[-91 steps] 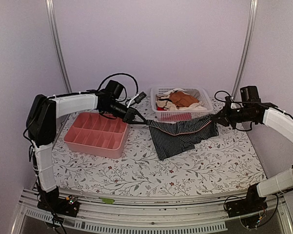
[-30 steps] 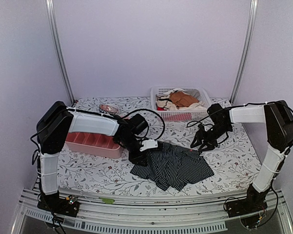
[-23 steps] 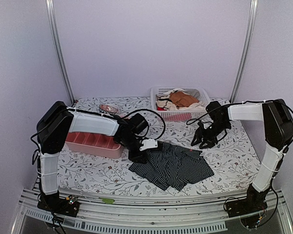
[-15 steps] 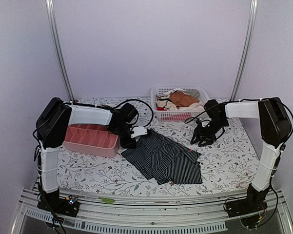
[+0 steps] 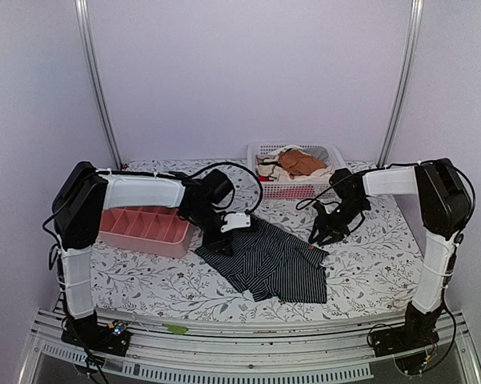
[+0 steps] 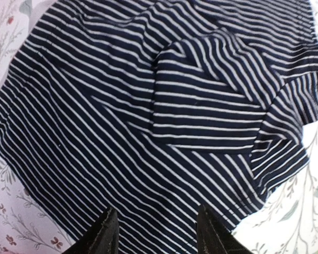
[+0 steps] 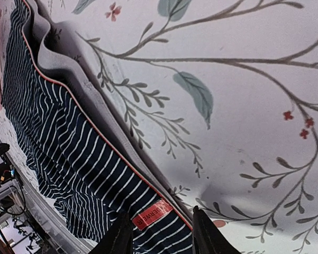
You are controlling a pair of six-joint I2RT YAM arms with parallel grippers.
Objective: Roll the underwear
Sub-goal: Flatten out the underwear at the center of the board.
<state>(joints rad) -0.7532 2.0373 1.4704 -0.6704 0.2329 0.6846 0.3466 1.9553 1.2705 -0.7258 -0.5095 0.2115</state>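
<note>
The underwear (image 5: 268, 260), dark navy with thin white stripes, lies spread and creased on the floral tablecloth. My left gripper (image 5: 218, 242) is low over its left corner. In the left wrist view the fingers (image 6: 103, 233) stand apart above the striped fabric (image 6: 148, 106), and a folded flap shows there. My right gripper (image 5: 316, 238) is at the cloth's right corner. In the right wrist view its fingertips (image 7: 203, 233) straddle the grey waistband edge, with the red tag (image 7: 154, 214) between them, and they stand apart.
A pink divided organizer (image 5: 144, 228) sits left of the underwear under the left arm. A white basket (image 5: 292, 190) with orange-brown and cream garments (image 5: 300, 162) stands at the back, just behind both grippers.
The underwear, earlier stretched in the air between both grippers, now lies on the table. Over the last second the left gripper pulled its left edge back and left; the right gripper edged toward the tag corner.
</note>
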